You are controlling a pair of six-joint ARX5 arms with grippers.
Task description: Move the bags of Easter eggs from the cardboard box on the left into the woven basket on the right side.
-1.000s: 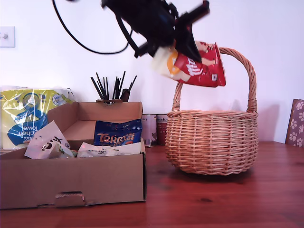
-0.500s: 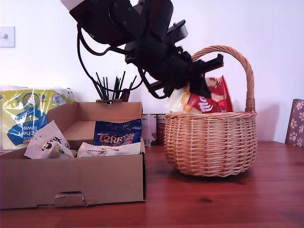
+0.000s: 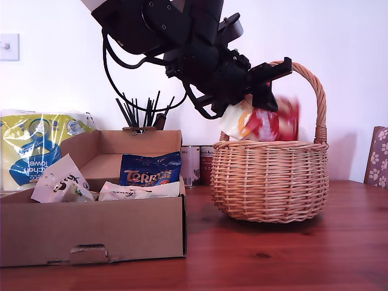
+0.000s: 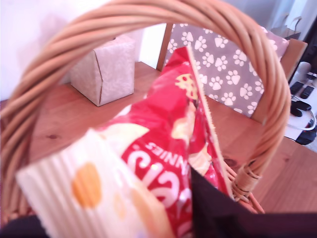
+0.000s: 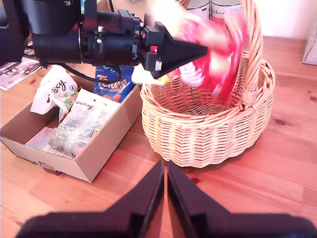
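Observation:
A red bag of Easter eggs (image 3: 264, 123) hangs blurred just above the rim of the woven basket (image 3: 270, 182), under its arched handle, with my first gripper (image 3: 270, 85) shut on its top. The first wrist view shows that red bag (image 4: 158, 148) close up, inside the handle (image 4: 148, 20). In the cardboard box (image 3: 91, 227) at the exterior view's left lie a blue Terry's bag (image 3: 150, 170) and two white bags (image 3: 60, 180) (image 3: 136, 192). My second gripper (image 5: 166, 171) is shut and empty, above the table in front of the basket (image 5: 198, 134) and the box (image 5: 101, 144).
A yellow-and-blue kitchen towel pack (image 3: 36, 145) stands behind the box. Tin cans (image 3: 197, 163) are between box and basket at the back, and a holder of dark sticks is behind the box. A paw-print chair back is at the exterior view's right edge.
The first arm brought the red bag down from above the handle to the basket's mouth. It dipped low, and now sits slightly higher and blurred.

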